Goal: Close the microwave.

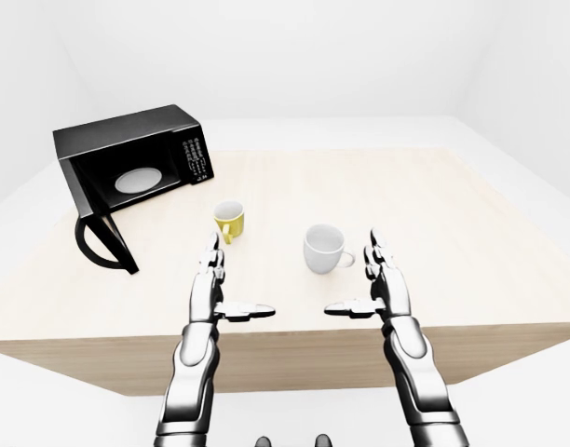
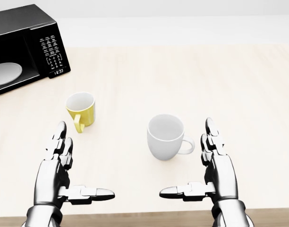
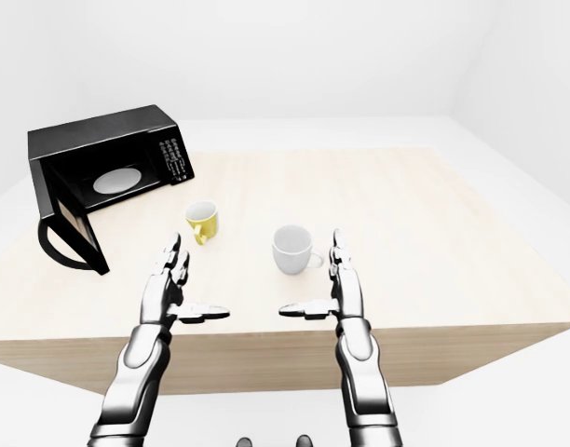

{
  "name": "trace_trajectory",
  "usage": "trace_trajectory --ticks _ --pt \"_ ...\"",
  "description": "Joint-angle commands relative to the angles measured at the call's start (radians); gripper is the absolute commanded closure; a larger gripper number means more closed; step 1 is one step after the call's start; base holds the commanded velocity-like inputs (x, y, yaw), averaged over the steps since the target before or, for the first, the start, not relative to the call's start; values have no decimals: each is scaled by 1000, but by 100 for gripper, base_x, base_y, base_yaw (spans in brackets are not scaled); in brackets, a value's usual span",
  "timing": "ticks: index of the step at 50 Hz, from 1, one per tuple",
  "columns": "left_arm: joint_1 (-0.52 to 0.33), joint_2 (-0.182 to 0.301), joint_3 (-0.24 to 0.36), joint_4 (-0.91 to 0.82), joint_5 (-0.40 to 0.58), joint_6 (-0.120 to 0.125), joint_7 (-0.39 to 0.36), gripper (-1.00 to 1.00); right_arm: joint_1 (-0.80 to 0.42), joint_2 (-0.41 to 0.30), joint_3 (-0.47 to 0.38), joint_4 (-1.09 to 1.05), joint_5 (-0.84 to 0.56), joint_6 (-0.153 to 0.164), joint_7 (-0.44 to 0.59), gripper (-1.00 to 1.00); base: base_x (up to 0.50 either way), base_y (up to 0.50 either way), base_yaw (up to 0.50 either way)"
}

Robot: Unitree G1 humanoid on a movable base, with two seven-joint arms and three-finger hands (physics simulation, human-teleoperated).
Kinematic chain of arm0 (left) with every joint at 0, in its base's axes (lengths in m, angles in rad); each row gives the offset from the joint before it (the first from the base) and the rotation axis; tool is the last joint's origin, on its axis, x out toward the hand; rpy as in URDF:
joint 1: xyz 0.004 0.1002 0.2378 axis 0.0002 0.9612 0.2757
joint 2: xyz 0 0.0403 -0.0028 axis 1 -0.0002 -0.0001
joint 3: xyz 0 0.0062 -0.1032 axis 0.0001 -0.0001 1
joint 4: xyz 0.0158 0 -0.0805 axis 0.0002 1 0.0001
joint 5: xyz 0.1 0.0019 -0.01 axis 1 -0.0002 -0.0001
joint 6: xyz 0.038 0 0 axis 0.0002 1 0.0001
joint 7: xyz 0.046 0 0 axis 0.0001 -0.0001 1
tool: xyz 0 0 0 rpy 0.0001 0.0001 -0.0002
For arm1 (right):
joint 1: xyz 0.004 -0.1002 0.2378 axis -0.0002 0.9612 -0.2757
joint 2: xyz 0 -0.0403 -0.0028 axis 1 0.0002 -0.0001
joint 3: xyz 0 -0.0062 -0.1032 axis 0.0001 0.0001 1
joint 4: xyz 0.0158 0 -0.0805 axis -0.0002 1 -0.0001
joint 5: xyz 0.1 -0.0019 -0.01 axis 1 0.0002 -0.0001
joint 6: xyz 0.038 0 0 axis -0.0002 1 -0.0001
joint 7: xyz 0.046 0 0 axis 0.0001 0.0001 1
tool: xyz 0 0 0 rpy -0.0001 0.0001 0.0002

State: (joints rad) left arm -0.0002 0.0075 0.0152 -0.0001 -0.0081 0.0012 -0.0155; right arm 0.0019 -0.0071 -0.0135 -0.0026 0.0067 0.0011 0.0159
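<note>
A black microwave [image 1: 127, 158] stands at the upper left of the wooden table [image 1: 471, 242], with its door [image 1: 106, 240] swung open toward the table's near-left side and a white plate [image 1: 138, 179] visible inside. My left hand [image 1: 222, 289] is open, fingers straight and thumb pointing right, hovering above the table's near edge, well to the right of and below the door. My right hand [image 1: 371, 287] mirrors it, open and empty, near the white mug.
A yellow mug [image 1: 230, 220] sits just beyond my left hand. A white mug [image 1: 324, 248] stands between the hands, slightly farther away. The table's right half [image 2: 258, 94] is bare wood. White walls surround the table.
</note>
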Motion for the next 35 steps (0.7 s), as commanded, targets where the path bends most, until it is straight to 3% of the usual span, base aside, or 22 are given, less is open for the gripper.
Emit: trace_trajectory --ticks 1,14,19,29,35 --pt "2 12 24 -9 -13 7 -25 -100 6 -11 -20 -12 10 6 26 -100 0 0 0" --pt "-1 12 25 3 -12 0 -24 -100 5 -11 -22 -8 11 4 27 -100 0 0 0" --pt "1 11 23 -7 -12 8 -23 -100 4 -10 -21 -5 10 3 27 -100 0 0 0" --pt "7 9 16 -9 4 -5 -15 -100 5 -9 -17 2 -13 -13 15 -100 0 0 0" --pt "45 5 12 -117 10 32 -9 -100 27 -6 -8 -54 -31 5 4 -100 0 0 0"
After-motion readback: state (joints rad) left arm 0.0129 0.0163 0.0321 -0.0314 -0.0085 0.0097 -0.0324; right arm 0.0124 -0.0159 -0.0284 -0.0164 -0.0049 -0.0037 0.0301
